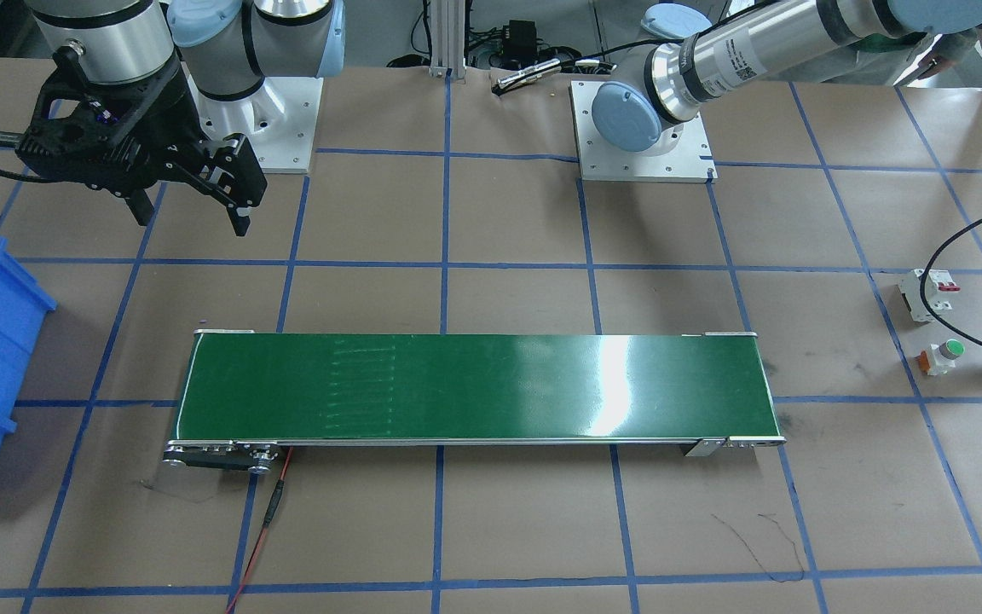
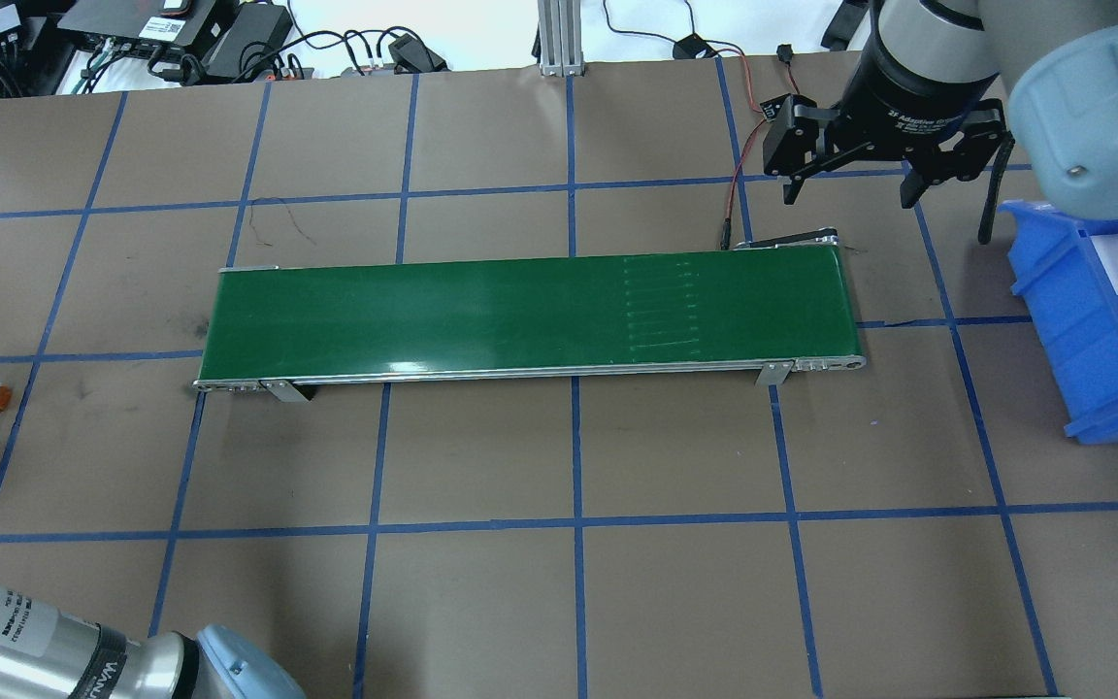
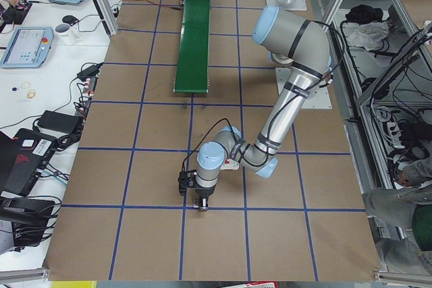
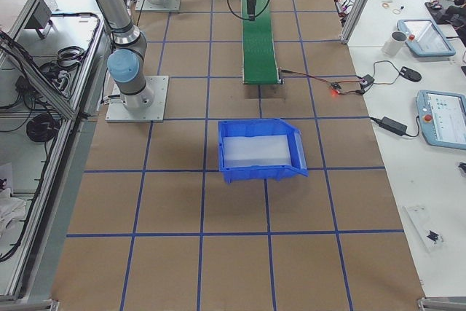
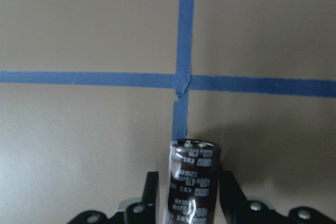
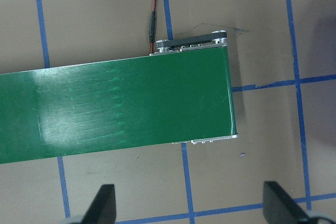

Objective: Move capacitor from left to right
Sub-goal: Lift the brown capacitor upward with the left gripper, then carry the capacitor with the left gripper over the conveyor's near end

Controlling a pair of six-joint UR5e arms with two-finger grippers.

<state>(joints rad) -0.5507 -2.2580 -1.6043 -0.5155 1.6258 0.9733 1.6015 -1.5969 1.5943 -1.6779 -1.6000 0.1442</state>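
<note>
The capacitor (image 5: 192, 166) sits between the left hand's (image 5: 189, 179) fingers (image 5: 151, 192), its long axis across their length, at the bench's (image 5: 79, 24) left end; clamping cannot be told. The right hand (image 2: 850, 199), wide open and empty, hangs well apart.

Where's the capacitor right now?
Left wrist view: the capacitor is between the fingers of the left gripper, just short of a blue tape crossing, over the table's left end beyond the conveyor.
</note>
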